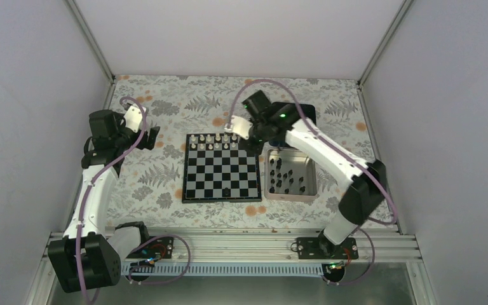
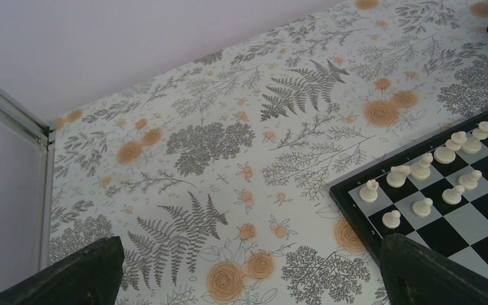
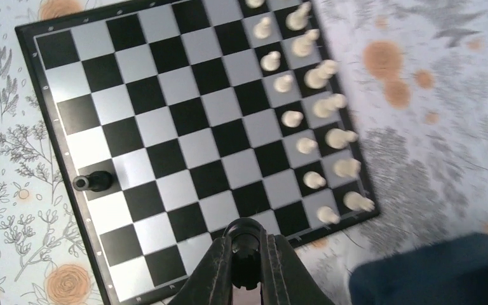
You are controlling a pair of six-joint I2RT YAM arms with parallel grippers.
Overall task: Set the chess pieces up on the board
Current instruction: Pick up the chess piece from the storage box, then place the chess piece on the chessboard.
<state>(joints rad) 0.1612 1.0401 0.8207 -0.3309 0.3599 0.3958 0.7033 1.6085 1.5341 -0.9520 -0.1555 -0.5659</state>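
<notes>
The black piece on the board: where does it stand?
In the top view, the black piece stands in the board's near edge row, about midway, opposite the white pieces.

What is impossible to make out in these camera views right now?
- Right wrist view: which kind the held black piece in the right gripper is; the fingers cover part of it.
- Top view: what the dark blue tray holds; the right arm covers much of it.
- Top view: the kinds of the loose black pieces in the silver tray; too small.

White links [image 1: 323, 149], black joints [image 1: 361, 196], black right tool [image 3: 246, 253] — lilac cables [image 1: 269, 81]
</notes>
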